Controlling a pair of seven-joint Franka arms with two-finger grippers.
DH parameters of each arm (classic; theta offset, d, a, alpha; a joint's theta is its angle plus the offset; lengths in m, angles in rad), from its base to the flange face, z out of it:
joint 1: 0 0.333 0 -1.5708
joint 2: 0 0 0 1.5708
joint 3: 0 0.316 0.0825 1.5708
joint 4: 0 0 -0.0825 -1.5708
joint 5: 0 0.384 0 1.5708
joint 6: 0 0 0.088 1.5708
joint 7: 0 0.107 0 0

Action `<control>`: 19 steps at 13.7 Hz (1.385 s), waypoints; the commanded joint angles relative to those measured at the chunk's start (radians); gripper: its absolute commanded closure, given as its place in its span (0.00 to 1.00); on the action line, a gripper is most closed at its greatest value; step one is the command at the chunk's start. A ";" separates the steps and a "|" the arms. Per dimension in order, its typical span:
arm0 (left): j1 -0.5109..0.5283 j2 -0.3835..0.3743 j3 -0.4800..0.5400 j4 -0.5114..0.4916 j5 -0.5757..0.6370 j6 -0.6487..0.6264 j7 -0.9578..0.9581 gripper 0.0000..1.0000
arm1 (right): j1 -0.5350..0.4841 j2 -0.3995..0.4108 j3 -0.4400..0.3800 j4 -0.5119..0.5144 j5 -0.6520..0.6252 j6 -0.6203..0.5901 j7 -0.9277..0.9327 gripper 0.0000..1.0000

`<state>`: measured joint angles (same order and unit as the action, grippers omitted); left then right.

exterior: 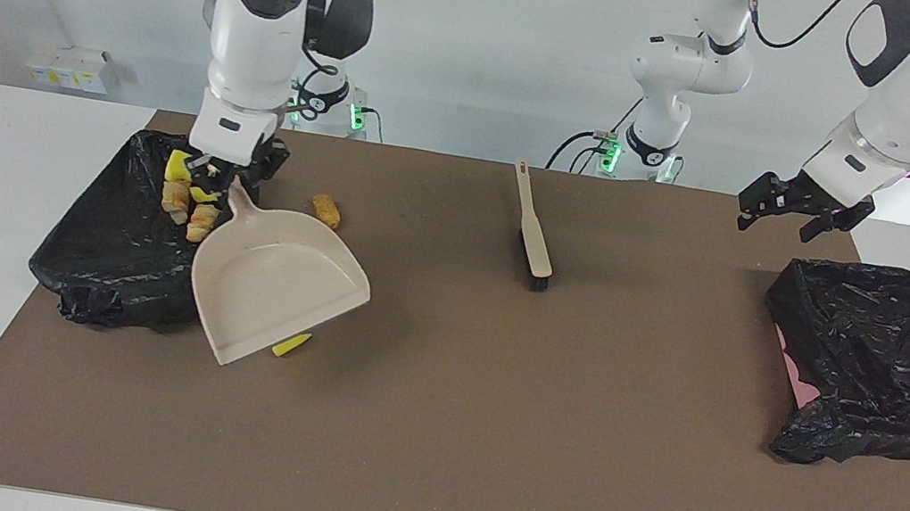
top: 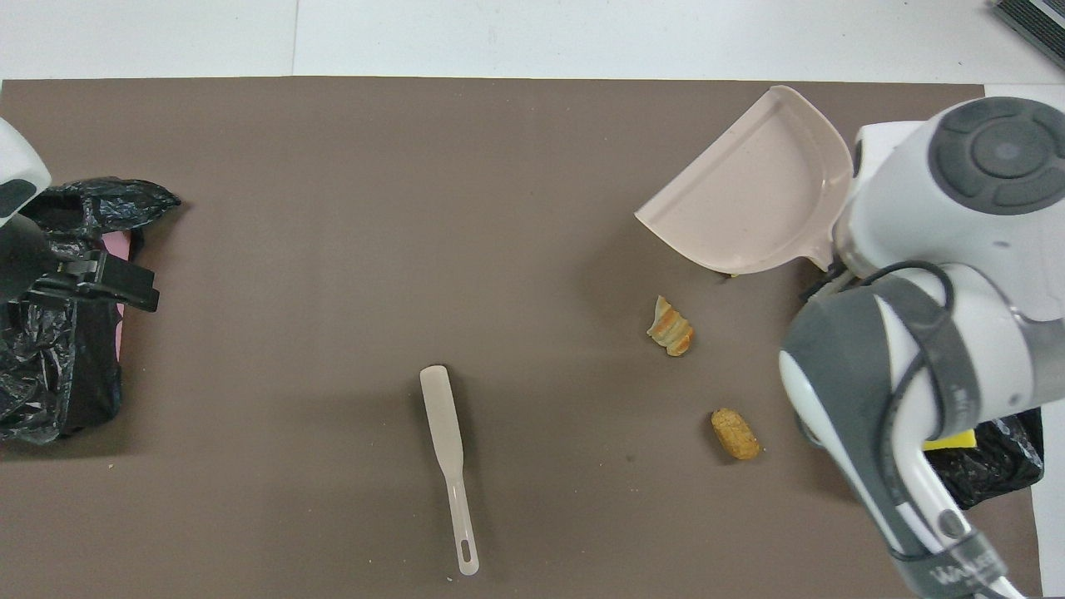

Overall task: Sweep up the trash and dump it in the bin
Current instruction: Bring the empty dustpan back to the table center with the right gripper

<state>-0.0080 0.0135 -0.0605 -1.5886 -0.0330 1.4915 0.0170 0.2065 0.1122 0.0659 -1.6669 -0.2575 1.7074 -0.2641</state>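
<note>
My right gripper [exterior: 231, 175] is shut on the handle of the beige dustpan [exterior: 274, 287], which hangs mouth-out over the mat beside the black-lined bin [exterior: 103, 257]. Several yellow and orange trash scraps [exterior: 188, 202] lie in that bin. A yellow sponge [exterior: 290, 345] peeks from under the pan's lip. An orange-striped lump [top: 671, 327] and a brown lump [top: 735, 433] lie on the mat; the pan hides the striped one in the facing view. My left gripper [exterior: 790, 214] hangs open over the mat's edge next to the second bin.
The brush [exterior: 533, 227] lies on the mat near the robots, midway along the table, handle toward them. A second black-lined bin [exterior: 872, 363] sits at the left arm's end. The brown mat [exterior: 481, 440] covers most of the table.
</note>
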 commanded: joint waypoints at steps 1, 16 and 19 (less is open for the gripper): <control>0.002 -0.027 -0.001 -0.033 0.016 0.013 -0.008 0.00 | 0.057 0.162 0.002 0.195 0.119 -0.018 0.292 1.00; 0.002 -0.027 -0.001 -0.036 0.013 0.026 -0.011 0.00 | 0.384 0.647 0.025 0.535 0.360 0.267 0.845 1.00; 0.002 -0.027 -0.001 -0.036 0.007 0.027 -0.011 0.00 | 0.401 0.653 0.025 0.529 0.363 0.262 0.845 1.00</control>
<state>-0.0080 0.0120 -0.0599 -1.5915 -0.0330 1.4955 0.0163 0.6120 0.7526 0.0839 -1.1710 0.0803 1.9737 0.5678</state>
